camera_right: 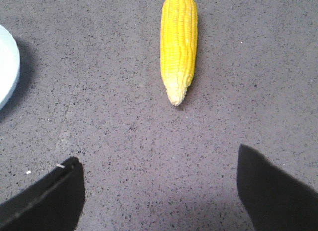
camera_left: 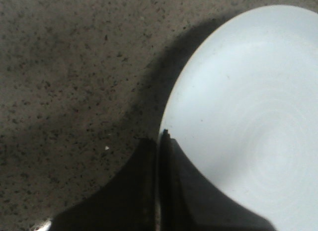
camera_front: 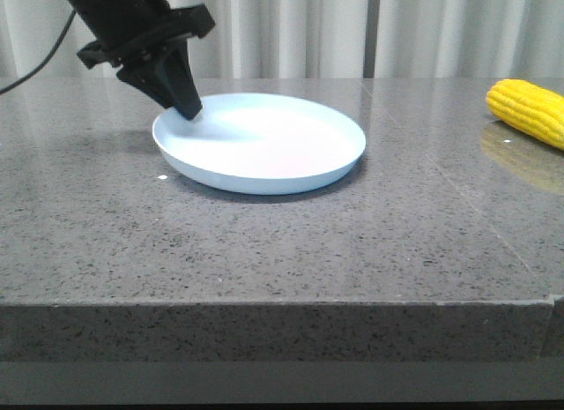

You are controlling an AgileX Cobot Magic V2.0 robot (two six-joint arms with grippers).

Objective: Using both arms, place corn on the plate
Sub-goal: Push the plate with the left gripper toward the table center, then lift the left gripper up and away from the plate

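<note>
The pale blue-white plate (camera_front: 273, 145) lies tilted on the grey stone table, left of centre. My left gripper (camera_front: 189, 108) comes down at the plate's far left rim. In the left wrist view its jaws (camera_left: 159, 141) are pressed together on the rim of the plate (camera_left: 248, 107). The yellow corn (camera_front: 531, 110) lies on the table at the far right. In the right wrist view the corn (camera_right: 179, 42) lies ahead with its paler tip toward my right gripper (camera_right: 159, 156), which is open, empty and well short of it. A sliver of the plate (camera_right: 7, 67) shows at the edge.
The speckled grey stone table (camera_front: 264, 260) has a front edge close to the camera. A seam in the slab (camera_front: 458, 190) runs between plate and corn. White curtains hang behind. My right arm does not show in the front view.
</note>
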